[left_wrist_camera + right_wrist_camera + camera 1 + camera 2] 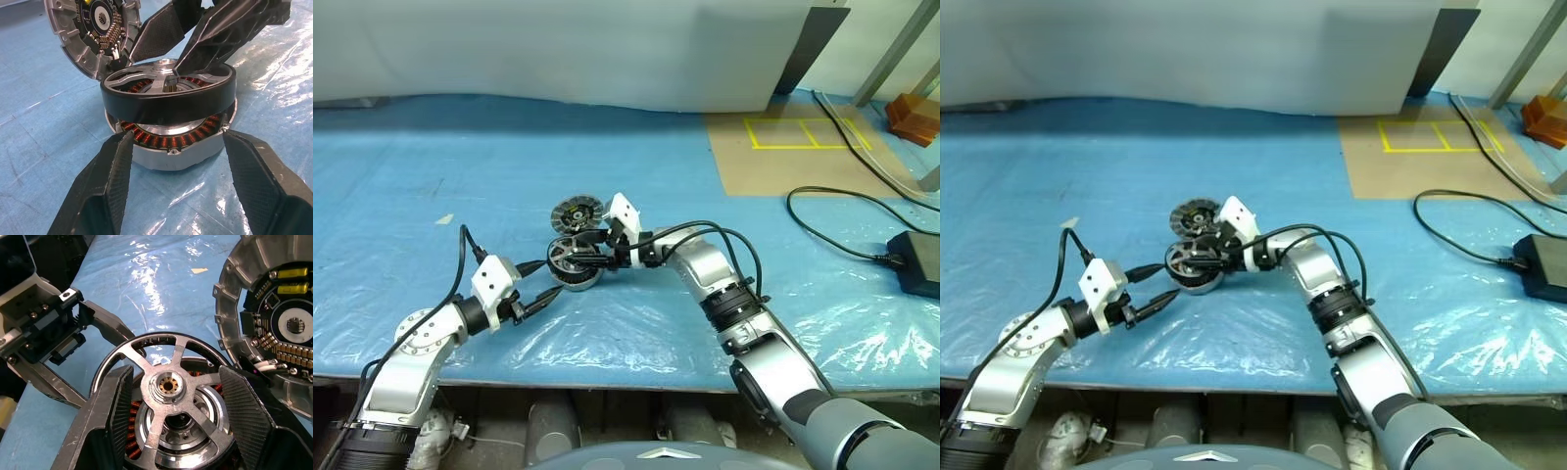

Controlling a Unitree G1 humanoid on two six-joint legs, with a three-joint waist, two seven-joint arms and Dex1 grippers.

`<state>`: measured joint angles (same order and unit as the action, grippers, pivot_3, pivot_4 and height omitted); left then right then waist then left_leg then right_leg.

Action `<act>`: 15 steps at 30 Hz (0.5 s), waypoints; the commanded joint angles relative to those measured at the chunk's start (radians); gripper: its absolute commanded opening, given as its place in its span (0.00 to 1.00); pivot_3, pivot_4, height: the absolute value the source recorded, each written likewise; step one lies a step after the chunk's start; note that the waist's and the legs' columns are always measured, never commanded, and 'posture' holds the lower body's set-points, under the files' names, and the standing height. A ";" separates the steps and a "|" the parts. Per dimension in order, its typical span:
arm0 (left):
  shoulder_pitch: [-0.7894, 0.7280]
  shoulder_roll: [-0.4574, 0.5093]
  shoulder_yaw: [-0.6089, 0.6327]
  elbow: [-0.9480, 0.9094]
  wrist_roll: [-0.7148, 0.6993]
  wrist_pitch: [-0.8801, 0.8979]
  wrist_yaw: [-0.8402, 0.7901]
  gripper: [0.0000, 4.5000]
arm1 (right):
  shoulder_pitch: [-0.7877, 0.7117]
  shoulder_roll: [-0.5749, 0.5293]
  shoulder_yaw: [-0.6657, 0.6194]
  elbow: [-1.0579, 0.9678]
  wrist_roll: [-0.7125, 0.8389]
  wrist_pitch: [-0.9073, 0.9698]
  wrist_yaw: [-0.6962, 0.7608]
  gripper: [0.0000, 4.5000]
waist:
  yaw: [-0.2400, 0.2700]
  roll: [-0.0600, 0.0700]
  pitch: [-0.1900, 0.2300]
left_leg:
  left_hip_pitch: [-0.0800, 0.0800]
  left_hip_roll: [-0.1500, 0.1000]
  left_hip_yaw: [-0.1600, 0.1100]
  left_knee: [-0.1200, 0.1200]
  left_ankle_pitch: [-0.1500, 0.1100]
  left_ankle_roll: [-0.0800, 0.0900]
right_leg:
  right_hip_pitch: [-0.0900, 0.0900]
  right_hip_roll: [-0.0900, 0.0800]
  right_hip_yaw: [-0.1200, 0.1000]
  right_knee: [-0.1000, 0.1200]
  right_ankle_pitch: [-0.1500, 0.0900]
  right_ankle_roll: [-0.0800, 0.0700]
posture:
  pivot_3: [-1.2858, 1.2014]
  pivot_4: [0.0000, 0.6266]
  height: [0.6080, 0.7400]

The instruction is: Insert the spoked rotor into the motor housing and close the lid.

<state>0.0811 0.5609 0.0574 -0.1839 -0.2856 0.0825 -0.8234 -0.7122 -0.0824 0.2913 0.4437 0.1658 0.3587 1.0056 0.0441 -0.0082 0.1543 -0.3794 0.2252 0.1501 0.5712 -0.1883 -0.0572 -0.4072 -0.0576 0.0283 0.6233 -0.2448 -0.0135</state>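
The spoked rotor, with a black rim and silver spokes, rests tilted on top of the motor housing. Copper windings show under its raised near side. My right gripper hovers open over the rotor, one finger on each side of the hub, and grips nothing. My left gripper is open too, its fingers flanking the housing without touching it. The lid leans just behind the housing, its circuit-board face showing.
Everything lies on a blue plastic-covered table, whose front edge runs close to my arms. A brown board with yellow tape lies at the back right. A black cable and power brick lie at the right.
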 commanded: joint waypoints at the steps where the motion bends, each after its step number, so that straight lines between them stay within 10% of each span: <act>1: 0.001 0.002 0.002 -0.026 0.001 -0.015 0.003 0.67 | -0.004 0.003 0.007 0.003 -0.010 -0.027 0.000 0.64 | 0.000 0.000 0.000 | 0.000 0.000 0.000 0.000 0.000 0.000 | 0.000 0.000 0.000 0.000 0.000 0.000 | 0.52 0.24 1.00; 10: -0.006 0.003 0.000 -0.024 0.000 -0.014 0.005 0.67 | -0.003 0.002 0.008 0.022 -0.018 -0.039 0.002 0.06 | 0.000 0.000 0.000 | 0.001 0.000 0.000 0.000 0.000 0.000 | 0.001 0.000 0.000 0.000 -0.002 -0.003 | 0.52 0.24 1.00; 15: -0.008 0.002 -0.001 -0.025 -0.002 -0.012 0.006 0.67 | 0.000 0.002 0.010 0.014 -0.016 -0.039 0.006 0.06 | 0.000 0.000 0.000 | 0.001 0.000 0.000 0.000 0.000 0.000 | 0.001 0.000 0.000 0.000 -0.002 -0.003 | 0.52 0.24 1.00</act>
<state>0.0798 0.5609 0.0520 -0.1839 -0.2853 0.0826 -0.8206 -0.7130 -0.0827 0.2926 0.4612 0.1560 0.3183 1.0093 0.0436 -0.0082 0.1543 -0.3784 0.2252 0.1502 0.5713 -0.1884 -0.0572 -0.4066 -0.0575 0.0286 0.6236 -0.2466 -0.0166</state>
